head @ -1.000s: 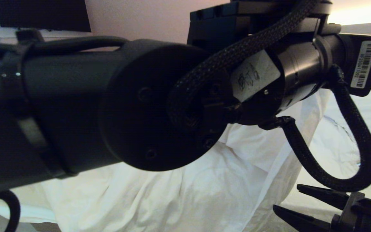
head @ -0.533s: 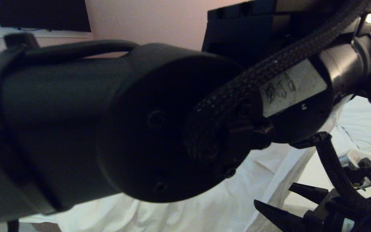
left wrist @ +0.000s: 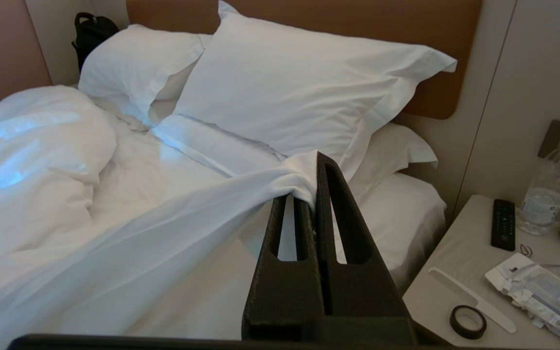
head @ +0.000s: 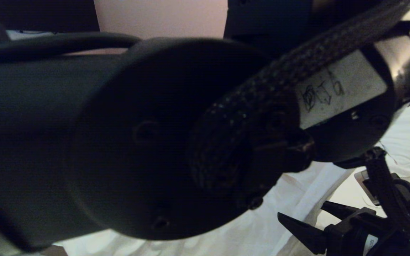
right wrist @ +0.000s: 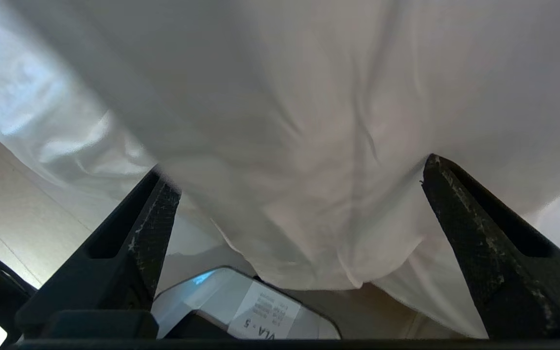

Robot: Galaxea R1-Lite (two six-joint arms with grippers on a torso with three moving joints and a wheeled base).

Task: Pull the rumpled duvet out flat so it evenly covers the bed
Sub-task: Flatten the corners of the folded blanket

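Since the earlier frame, the head view has filled up further with my left arm, which now blocks nearly everything, and my right jaws [head: 319,218] have edged in at its lower corner. My left jaws [left wrist: 311,187] are pressed together on a bunched edge of the duvet [left wrist: 129,243], and from that pinch the cloth runs off as a taut ridge toward the big rumpled heap on the far side of the bed [left wrist: 406,218]. Past my left tips stand the pillows [left wrist: 304,87] against the headboard [left wrist: 435,53], with bare sheet beneath the stretched cloth; off to the side sits a counter [left wrist: 460,253] with a remote [left wrist: 503,223] and a bottle [left wrist: 550,187]. My right jaws stand wide, gripping nothing, with a hanging belly of duvet just beyond and between the tips in the right wrist view. I judge the step in hand to be drawing this corner toward the pillows and the bed's near side, so the heap unrolls. To do it well I would keep the left pinch firm and pull low and level, not upward, because lifting only drags a narrow rope of cloth and leaves the bulk piled. I think the right jaws should close on the hanging edge well apart from the left pinch, so two holds spread the pull across the width. A slow, steady draw seems wise; the pinch holds little cloth and a jerk could slip it free. I cannot tell how far the duvet already reaches at the foot.
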